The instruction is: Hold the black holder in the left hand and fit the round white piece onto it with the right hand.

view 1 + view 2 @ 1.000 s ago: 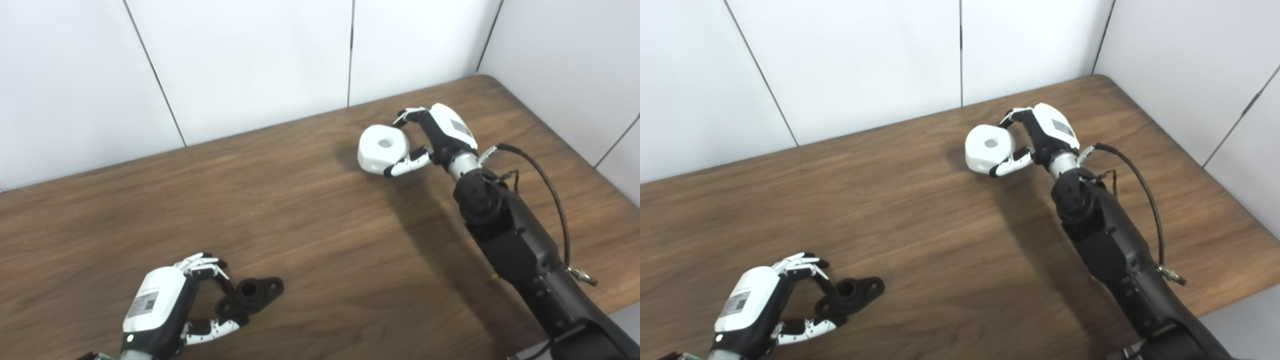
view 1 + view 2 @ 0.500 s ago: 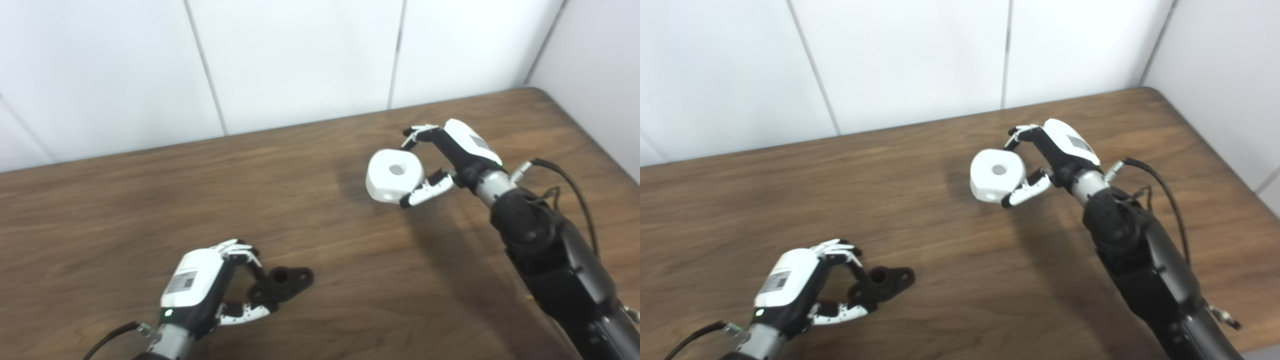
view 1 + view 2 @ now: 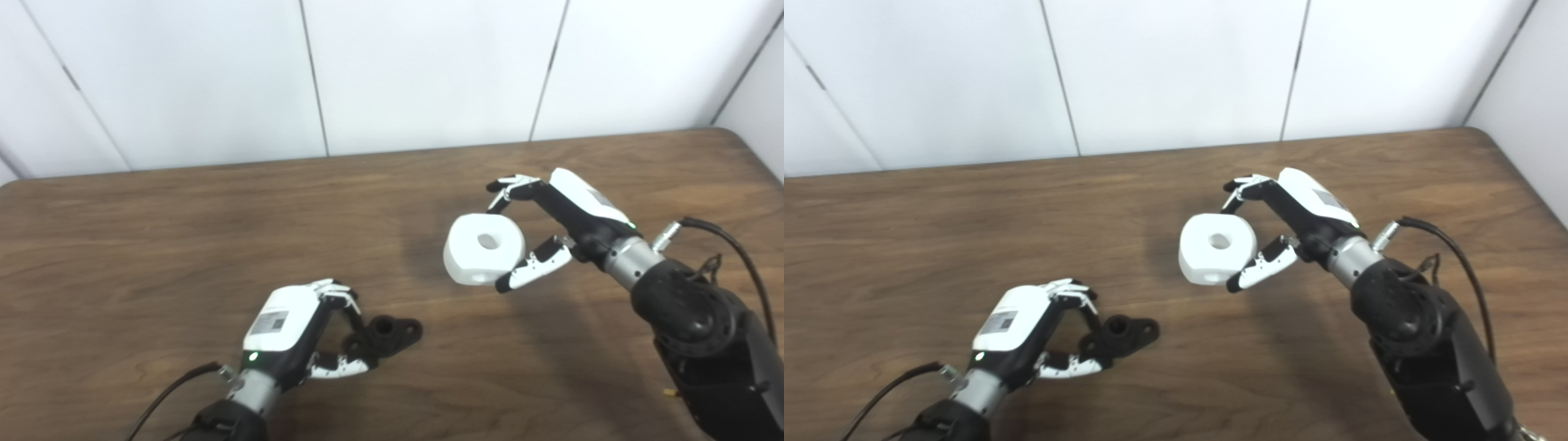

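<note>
A small black holder [image 3: 386, 334] with a round socket and two flat ears sits low at the near left of the brown table [image 3: 153, 245]. My left hand [image 3: 294, 334] is shut on its left end, fingers above and thumb below. A round white piece [image 3: 484, 248] with a centre hole is held above the table in the middle right. My right hand [image 3: 557, 226] is shut on it, fingers over its far edge and thumb at its near edge. The two parts are well apart. In the right eye view the holder [image 3: 1124, 334] and white piece [image 3: 1217, 248] look the same.
White wall panels [image 3: 429, 67] rise behind the table's far edge. The table's right corner [image 3: 744, 138] curves off at the right. A black cable [image 3: 735, 251] loops beside my right forearm.
The camera has swung left, shifting the whole picture right. My right hand has carried the white piece nearer and lower toward the centre. My left hand keeps its hold on the black holder.
</note>
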You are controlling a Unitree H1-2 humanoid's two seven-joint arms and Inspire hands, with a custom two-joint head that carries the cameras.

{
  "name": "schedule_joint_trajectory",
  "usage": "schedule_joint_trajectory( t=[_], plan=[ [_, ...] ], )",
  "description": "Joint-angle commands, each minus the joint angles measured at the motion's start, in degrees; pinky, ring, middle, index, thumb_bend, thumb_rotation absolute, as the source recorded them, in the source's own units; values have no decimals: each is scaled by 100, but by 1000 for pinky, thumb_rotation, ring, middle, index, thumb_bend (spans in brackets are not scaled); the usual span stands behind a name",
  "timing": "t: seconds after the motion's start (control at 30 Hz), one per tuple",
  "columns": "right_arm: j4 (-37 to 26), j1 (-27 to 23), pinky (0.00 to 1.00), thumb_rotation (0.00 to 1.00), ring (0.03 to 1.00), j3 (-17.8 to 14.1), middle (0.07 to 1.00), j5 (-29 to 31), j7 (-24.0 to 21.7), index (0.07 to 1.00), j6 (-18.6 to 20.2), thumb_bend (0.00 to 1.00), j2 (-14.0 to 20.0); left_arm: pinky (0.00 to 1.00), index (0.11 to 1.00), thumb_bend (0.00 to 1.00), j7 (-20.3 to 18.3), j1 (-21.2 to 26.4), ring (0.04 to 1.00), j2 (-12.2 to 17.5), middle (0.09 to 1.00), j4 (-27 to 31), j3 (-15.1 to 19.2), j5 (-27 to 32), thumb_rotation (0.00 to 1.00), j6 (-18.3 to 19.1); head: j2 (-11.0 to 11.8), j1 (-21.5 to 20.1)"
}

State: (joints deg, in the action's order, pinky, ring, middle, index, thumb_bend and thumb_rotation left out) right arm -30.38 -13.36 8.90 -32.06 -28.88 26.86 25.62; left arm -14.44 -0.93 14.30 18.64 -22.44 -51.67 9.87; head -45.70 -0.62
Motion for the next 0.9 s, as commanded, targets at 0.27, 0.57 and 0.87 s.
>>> schedule_joint_trajectory(
  t=[0.27, 0.57, 0.87],
  plan=[
    [-347, -153, 982, 142, 943, 209, 857, -21, -93, 485, -94, 523, -193, 848, 486, 522, -643, -101, 864, -127, 769, -57, -227, -143, 49, 403, -95, 135],
    [-293, -217, 998, 143, 950, 523, 859, -57, -64, 483, -180, 523, -478, 841, 486, 522, -682, -57, 861, -125, 771, -48, -281, -214, 50, 448, -125, 187],
    [-436, -273, 1000, 144, 954, 720, 858, -190, -173, 483, -75, 524, -672, 854, 487, 522, -731, -44, 865, -153, 776, -44, -316, -267, 50, 496, -133, 220]
  ],
)
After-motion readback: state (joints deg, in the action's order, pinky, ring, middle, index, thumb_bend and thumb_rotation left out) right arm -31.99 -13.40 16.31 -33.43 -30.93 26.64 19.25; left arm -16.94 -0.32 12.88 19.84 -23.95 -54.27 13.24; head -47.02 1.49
